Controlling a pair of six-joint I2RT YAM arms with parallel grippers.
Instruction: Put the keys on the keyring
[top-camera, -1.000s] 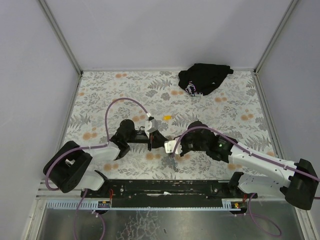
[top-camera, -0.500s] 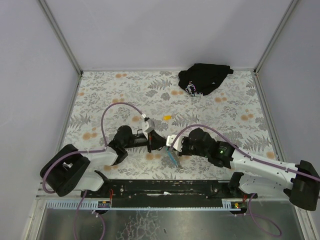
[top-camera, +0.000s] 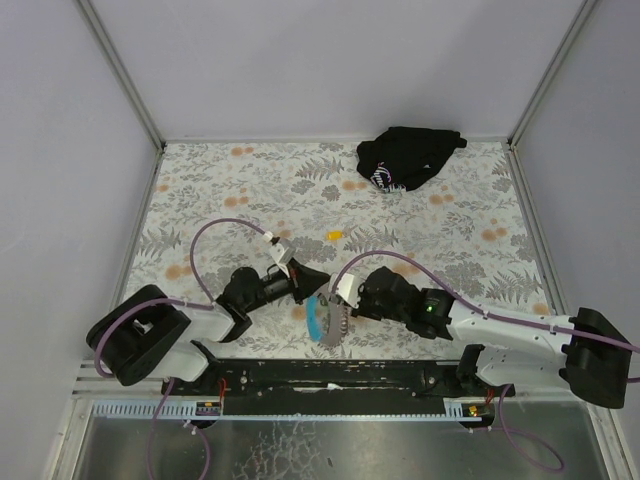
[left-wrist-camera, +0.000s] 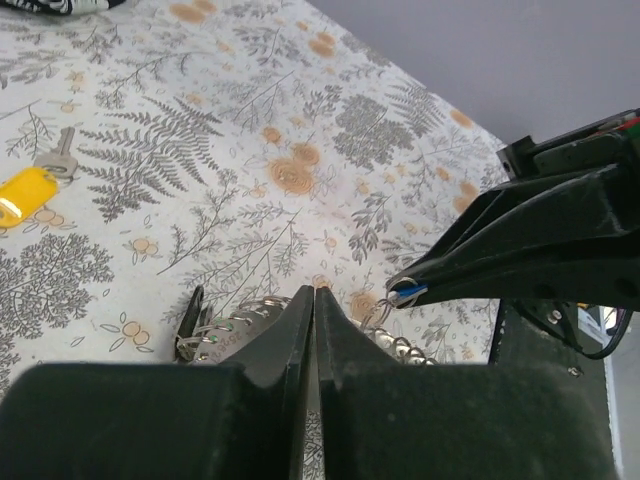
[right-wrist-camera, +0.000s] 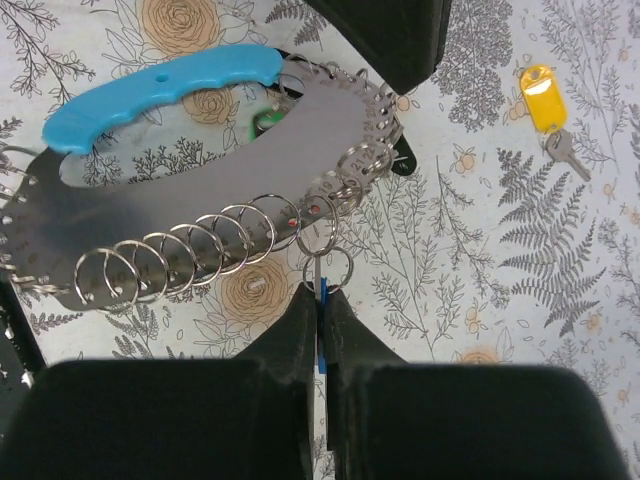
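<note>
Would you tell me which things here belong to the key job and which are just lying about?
Job: ring plate with blue handle, in the left gripper; blue-tagged key in the right gripper; yellow-tagged key, probably.
Lying about: black cloth bundle.

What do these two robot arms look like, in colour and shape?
Both are chunky black joint housings joined by smooth white links: the left arm, the right arm. A thin purple cable loops along each, and a small green light glows on the right one. The left gripper and right gripper are black, each with two wedge-shaped fingers tapering to a narrow tip.
</note>
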